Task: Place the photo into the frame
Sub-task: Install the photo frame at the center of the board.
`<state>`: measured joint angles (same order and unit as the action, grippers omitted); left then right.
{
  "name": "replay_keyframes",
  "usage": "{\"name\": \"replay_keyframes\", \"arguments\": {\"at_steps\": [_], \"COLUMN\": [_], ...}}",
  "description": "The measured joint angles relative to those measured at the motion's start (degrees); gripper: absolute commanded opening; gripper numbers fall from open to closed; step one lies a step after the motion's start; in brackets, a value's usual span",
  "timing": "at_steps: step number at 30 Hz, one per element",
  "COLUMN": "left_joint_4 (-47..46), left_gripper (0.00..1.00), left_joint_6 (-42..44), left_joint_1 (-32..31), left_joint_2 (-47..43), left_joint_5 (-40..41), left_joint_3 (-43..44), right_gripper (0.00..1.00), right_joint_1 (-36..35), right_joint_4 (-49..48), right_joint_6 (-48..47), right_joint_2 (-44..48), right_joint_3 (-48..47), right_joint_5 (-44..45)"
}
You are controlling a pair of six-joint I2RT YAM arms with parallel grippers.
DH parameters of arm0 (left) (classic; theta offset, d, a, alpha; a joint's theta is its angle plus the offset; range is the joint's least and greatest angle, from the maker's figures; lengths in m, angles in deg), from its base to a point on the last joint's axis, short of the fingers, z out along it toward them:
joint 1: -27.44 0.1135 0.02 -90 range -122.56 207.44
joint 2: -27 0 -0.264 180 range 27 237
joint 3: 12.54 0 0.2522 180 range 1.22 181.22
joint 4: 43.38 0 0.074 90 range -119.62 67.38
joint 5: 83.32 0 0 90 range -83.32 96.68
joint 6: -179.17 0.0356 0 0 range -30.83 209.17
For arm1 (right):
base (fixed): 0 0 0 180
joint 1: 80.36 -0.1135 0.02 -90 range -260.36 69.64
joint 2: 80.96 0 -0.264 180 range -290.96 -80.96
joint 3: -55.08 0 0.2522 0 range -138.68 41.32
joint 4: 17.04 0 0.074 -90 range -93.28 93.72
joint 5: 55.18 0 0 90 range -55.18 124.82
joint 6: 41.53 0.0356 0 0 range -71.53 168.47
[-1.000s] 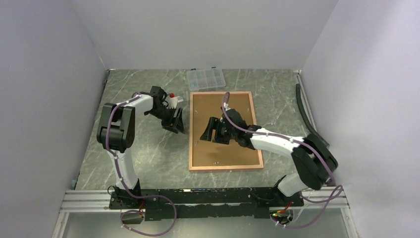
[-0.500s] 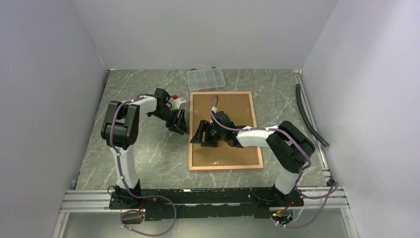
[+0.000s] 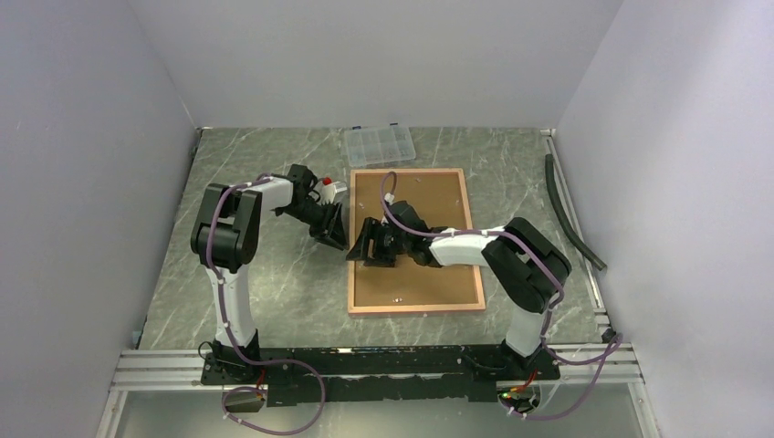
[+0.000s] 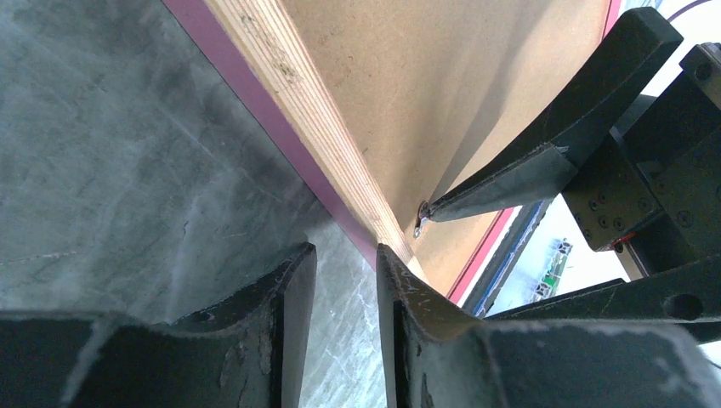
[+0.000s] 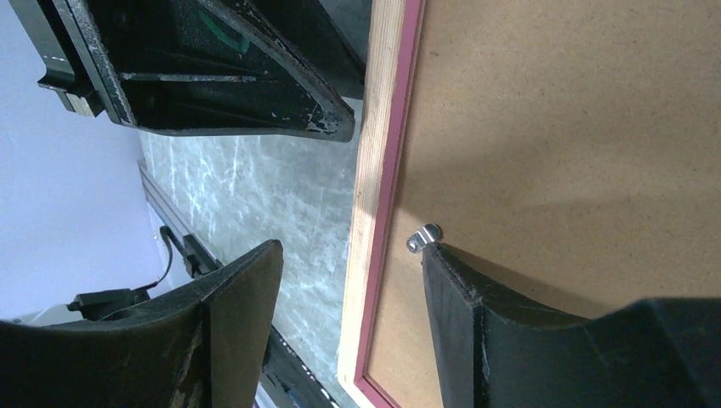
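Frame (image 5: 374, 170) edge lies between spread fingers of right tool (image 5: 350, 251); left tool (image 4: 344, 255) narrowly parted, empty.

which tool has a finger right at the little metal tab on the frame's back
The right tool: one fingertip sits at the metal tab, the other over the table. The left tool is outside the frame's edge.

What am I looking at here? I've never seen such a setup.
Two robot arms stand at a table. One picture looks down from above; the other two come from cameras on each wrist. On the table lie a picture frame, face down with its brown backing board up, and a clear compartment box. The right claw is open, straddling the frame's left edge beside a metal clip. The left claw, open only a crack, sits just outside that edge. Neither holds anything. No photo shows.
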<state>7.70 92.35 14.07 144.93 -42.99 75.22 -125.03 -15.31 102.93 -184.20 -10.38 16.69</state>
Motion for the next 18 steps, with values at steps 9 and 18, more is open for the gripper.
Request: {"name": "replay_keyframes", "arguments": {"at_steps": [9, 18], "left_joint_4": [0.0, 0.02], "left_gripper": [0.31, 0.28], "left_joint_6": [0.39, 0.61], "left_joint_1": [-0.22, -0.37], "left_joint_2": [0.09, 0.11], "left_joint_5": [0.04, 0.07], "left_joint_3": [0.0, 0.0], "right_gripper": [0.63, 0.59], "right_joint_1": [0.0, 0.2], "right_joint_4": [0.17, 0.33], "right_joint_6": [-0.48, -1.79], "right_joint_2": [-1.14, -2.86], "right_joint_3": [-1.31, -3.04], "right_joint_5": [-0.52, -2.54]}}
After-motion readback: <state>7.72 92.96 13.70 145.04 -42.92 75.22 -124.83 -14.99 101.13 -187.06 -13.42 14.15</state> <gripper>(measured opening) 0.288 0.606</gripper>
